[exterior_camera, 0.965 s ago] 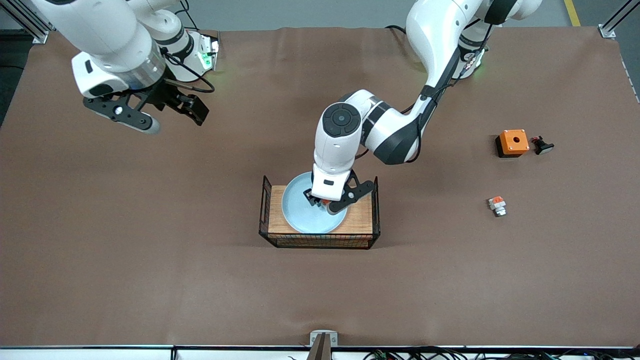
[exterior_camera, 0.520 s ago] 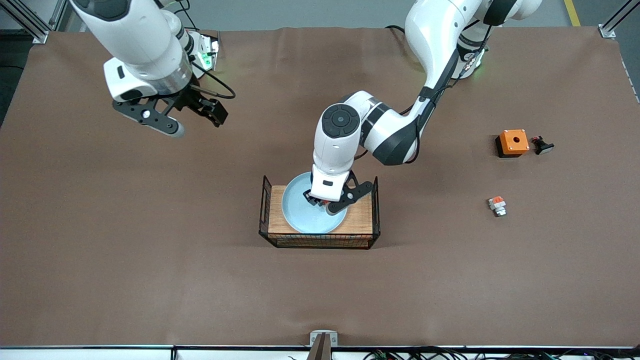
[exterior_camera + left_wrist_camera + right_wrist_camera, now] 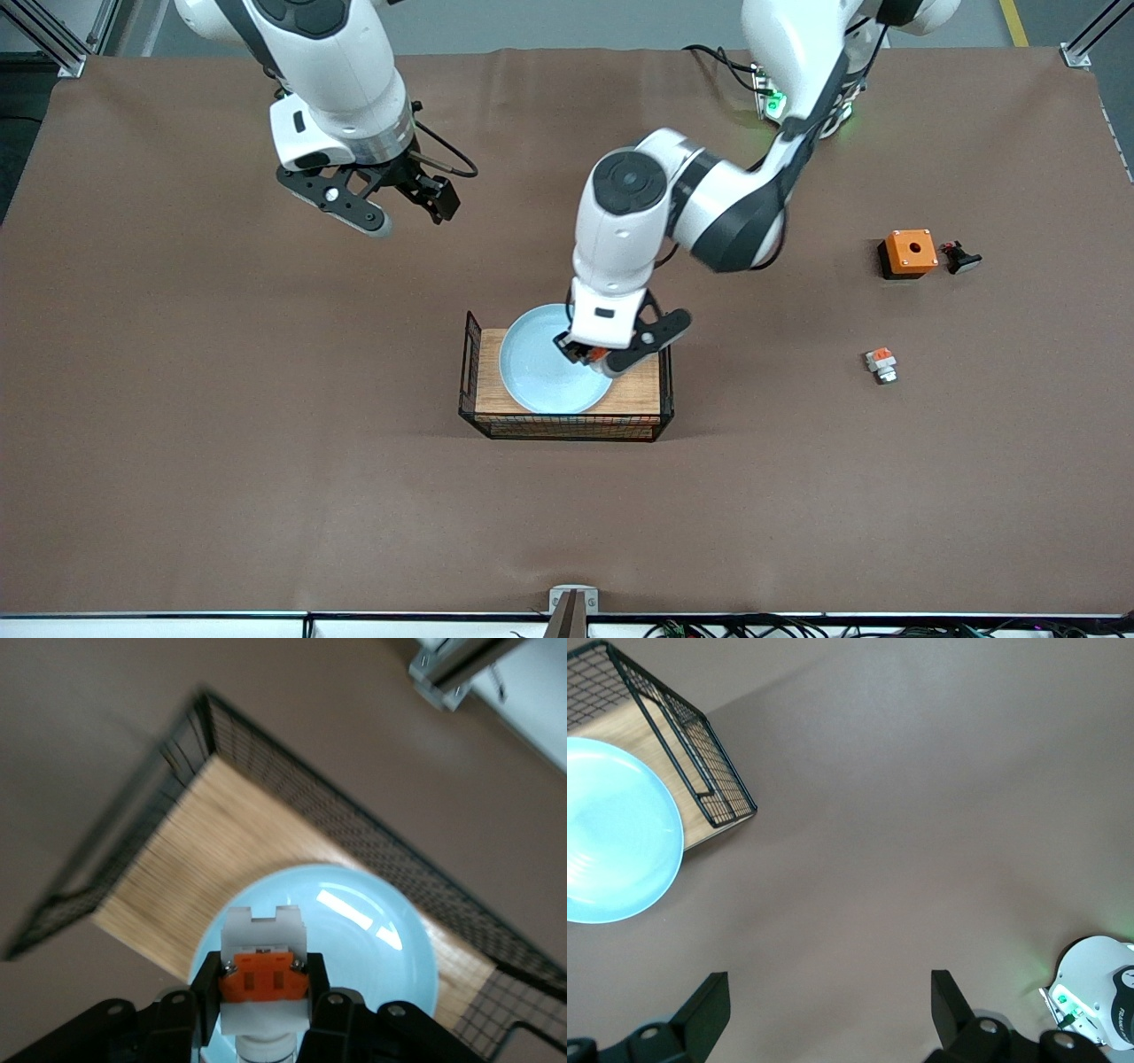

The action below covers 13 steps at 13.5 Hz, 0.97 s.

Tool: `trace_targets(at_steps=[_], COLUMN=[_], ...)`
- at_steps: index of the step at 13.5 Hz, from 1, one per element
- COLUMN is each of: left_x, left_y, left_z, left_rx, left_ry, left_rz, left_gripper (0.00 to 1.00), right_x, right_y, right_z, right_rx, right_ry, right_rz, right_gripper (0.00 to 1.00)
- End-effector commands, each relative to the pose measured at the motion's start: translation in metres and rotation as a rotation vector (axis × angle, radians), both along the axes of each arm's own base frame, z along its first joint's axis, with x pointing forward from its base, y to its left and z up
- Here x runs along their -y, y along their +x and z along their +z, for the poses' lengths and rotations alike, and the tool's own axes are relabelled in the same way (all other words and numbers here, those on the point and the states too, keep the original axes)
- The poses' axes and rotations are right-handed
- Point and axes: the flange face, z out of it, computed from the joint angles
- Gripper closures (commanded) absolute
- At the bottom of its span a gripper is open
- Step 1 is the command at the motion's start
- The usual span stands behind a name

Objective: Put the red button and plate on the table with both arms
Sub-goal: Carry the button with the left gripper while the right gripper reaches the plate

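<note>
Your left tool (image 3: 263,1010) pinches the red button (image 3: 263,973) just above the plate (image 3: 540,363), which sits on the crate (image 3: 567,403). Carry it clear of the crate's wire rim before lowering to the desk (image 3: 266,443). Your right tool (image 3: 824,1001), spread, hangs over bare desk toward the right arm's end from the crate.

plate (image 3: 540,368): on wire crate (image 3: 564,427), mid-table (image 3: 266,461)
red button (image 3: 262,973): clamped in left gripper (image 3: 592,354), over plate's edge
right gripper (image 3: 403,211): fingers apart, over bare table; toward right arm's end
twin switch (image 3: 881,364): nearer the camera than box (image 3: 908,252); toward left arm's end
</note>
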Motion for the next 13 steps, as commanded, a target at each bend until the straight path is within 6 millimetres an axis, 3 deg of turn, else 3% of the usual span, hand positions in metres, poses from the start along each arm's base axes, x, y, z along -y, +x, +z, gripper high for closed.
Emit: trace_targets(at_steps=[1,3,5,9,11,13], left_x=[-0.054,-0.117,-0.176,-0.305,-0.363,-0.402], left_y=[-0.002,0.012,0.027,0.048,0.058,0.061], left_z=[0.073,0.099,0.107,0.082,0.056,0.018], left_rx=[0.04,0.004,-0.055,-0.152,-0.193,-0.204], left_ry=[0.049,0.083,0.128,0.175,0.183,0.187], left_rz=[-0.031,-0.092,-0.161,-0.306,-0.371,-0.426], left_gripper=[0.99,0.99,0.99,0.99,0.99,0.99], right_x=[-0.004,-0.024,-0.056,-0.101,-0.112,-0.123], right_y=[0.002,-0.004,-0.011,-0.003,0.011,0.019], right_z=[-0.007,-0.022,-0.036,-0.074,-0.091,-0.113], right_rx=[-0.007,0.017,0.07,0.143,0.177,0.192], right_ry=[-0.003,0.001,0.023,0.068,0.113,0.136], right_rz=[-0.015,-0.075,-0.206,-0.511,-0.688,-0.831], right_gripper=[0.0,0.0,0.0,0.01,0.01,0.02])
